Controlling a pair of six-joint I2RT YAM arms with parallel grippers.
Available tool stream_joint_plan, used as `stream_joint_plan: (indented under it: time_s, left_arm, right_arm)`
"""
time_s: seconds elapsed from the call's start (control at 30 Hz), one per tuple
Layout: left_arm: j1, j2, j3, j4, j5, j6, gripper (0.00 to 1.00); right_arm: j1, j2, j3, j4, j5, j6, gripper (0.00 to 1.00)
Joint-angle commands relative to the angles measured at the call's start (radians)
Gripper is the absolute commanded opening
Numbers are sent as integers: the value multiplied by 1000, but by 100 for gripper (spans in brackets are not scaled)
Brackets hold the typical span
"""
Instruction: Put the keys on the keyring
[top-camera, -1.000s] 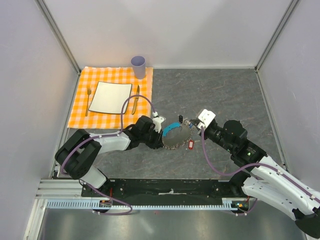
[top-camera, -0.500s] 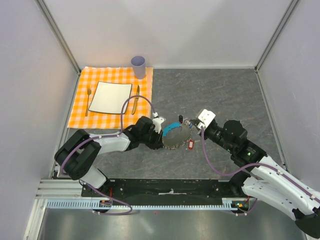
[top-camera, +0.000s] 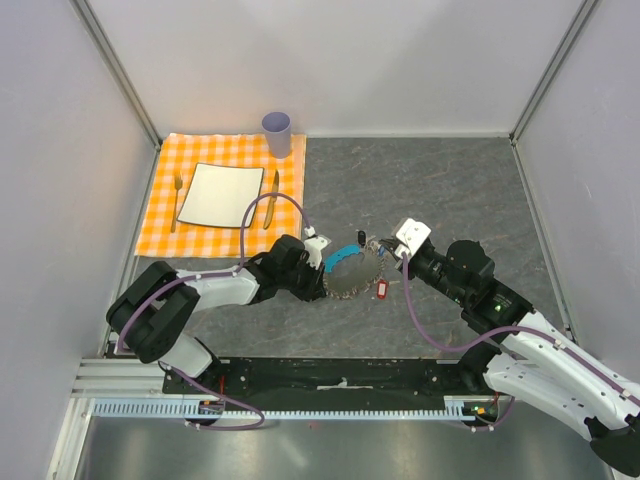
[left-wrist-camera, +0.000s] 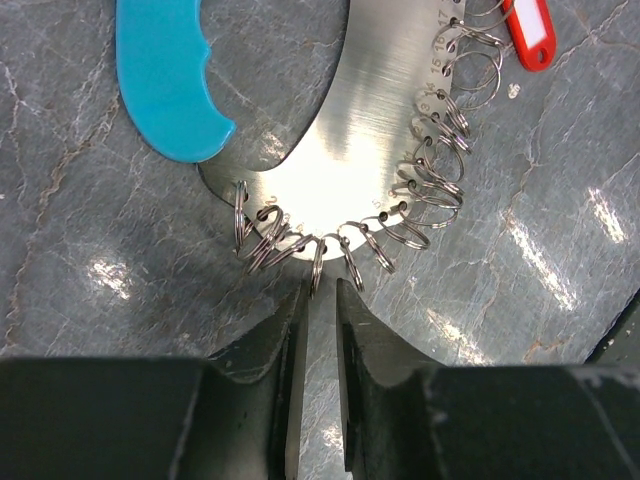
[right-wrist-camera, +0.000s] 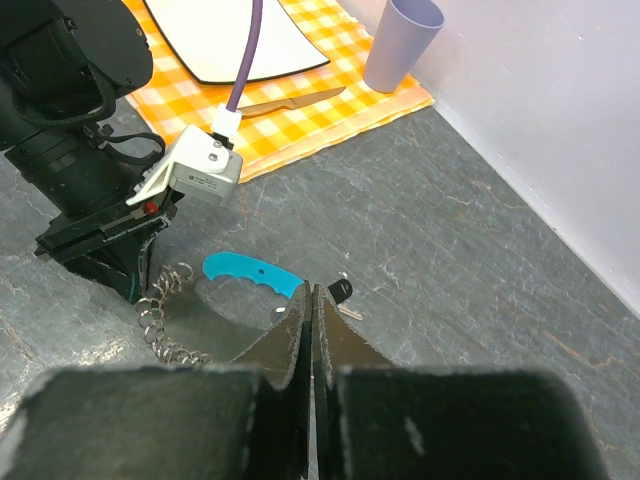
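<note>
I see the keyring (top-camera: 352, 274), a silver crescent fringed with small rings (left-wrist-camera: 428, 192), mid-table, cyan end (left-wrist-camera: 160, 70) toward the left arm; left gripper (left-wrist-camera: 320, 300) narrowly apart at 1 ring, right gripper (right-wrist-camera: 309, 300) pressed together.

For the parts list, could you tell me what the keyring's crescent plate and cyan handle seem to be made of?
Crescent plate: likely brushed steel, going by the streaked bright reflections. Handle: probably plastic, being opaque, evenly cyan, with a soft sheen.
</note>
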Motion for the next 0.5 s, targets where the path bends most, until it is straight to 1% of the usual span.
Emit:
stream_joint_plan:
  time_s: [0.0,0.07,0.2,0.43,0.47]
  left_arm:
    - [-8,2,-18,-20,-2,-16,23]
    - [-9,-1,-18,-22,-5,-16,22]
    - [-9,-1,-20,-16,-5,-13,17]
    - [-9,-17,-18,-8,-1,5,2]
    - [-9,-23,-18,-8,1,16,2]
  right_arm:
    - [4,-6,-3,32,-10,7,0]
    - [4,-3,-1,33,-12,7,0]
    - [4,-1,-1,32,-12,9,0]
    - [2,2,-1,30,-13,7,0]
    - [2,2,-1,32,-15,7,0]
